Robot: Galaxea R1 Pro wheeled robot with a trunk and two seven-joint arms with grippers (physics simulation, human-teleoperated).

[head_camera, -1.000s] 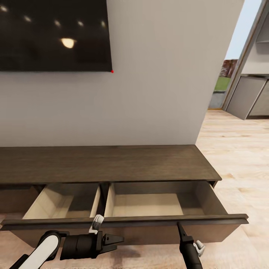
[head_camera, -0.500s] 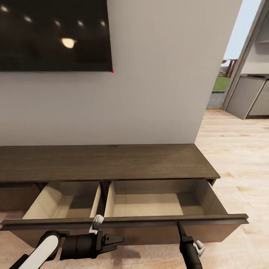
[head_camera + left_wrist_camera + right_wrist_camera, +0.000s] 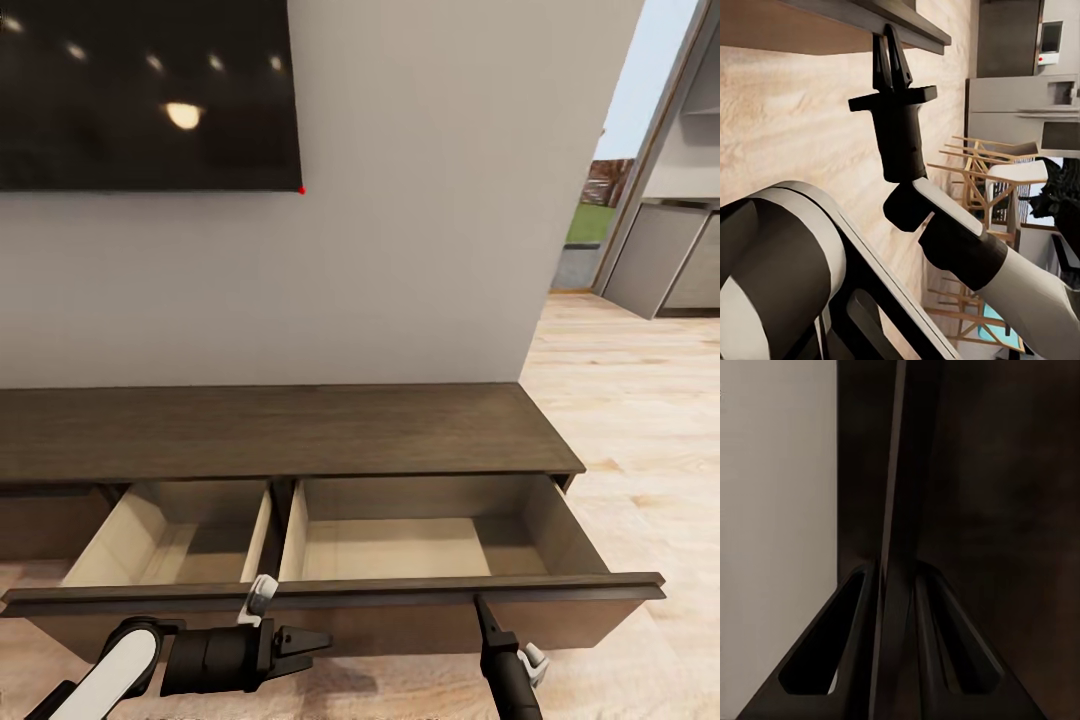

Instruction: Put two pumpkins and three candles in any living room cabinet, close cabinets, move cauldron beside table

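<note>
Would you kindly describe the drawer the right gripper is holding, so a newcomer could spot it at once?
Below the wall-mounted black screen runs a long dark-brown cabinet. Its drawer nearest the doorway end is pulled open, with the right gripper on its front lip. Its long front spans the two open beige compartments.

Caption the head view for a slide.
Right gripper pinches the open, empty cabinet drawer's front edge; left gripper idles.

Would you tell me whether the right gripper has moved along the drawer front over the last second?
No: the right gripper stays at the same spot on the drawer front.
</note>
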